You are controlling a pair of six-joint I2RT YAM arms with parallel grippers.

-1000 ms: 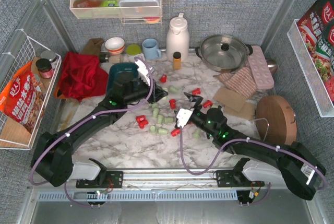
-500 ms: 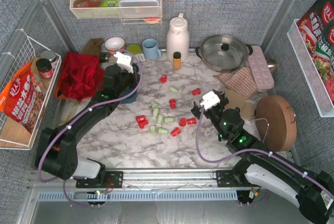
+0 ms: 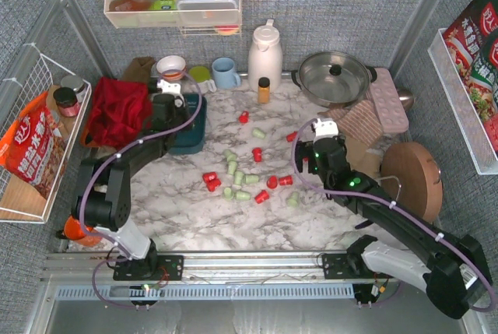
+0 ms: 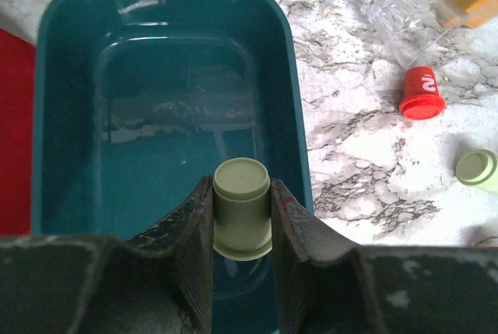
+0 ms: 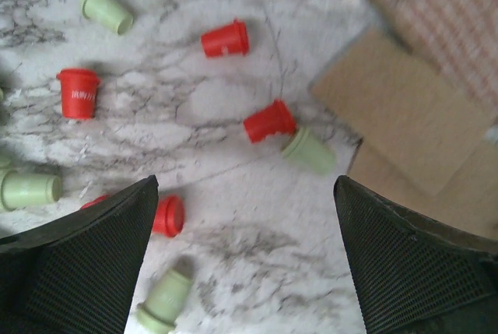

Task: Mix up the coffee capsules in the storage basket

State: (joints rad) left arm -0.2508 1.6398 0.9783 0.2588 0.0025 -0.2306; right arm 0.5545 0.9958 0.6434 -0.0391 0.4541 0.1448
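Around its middle, the white marbled tabletop (image 3: 179,209) carries the loose red and pale mint green tapered coffee capsules (image 3: 237,177), most of them on their sides between the two arms. The right gripper (image 5: 245,264) hangs over the right-hand strays, jaws spread wide with nothing between them. Just ahead of it a bright red capsule (image 5: 269,121) lies on its side, long axis slanting across the view, just beside a mint capsule (image 5: 310,151). This arm looks the nearer one for those.

Farther off, at the far left, the left gripper (image 4: 242,221) is clamped on one pale mint green capsule (image 4: 242,190), narrow end towards the camera and axis running along the fingers. It sits over the floor of the dark teal rectangular plastic storage basket (image 4: 54,131), close to the near wall, so letting go should drop it inside. The floor that shows holds no other capsule.

The top view hides that hold under the arm; only the left wrist view shows it.
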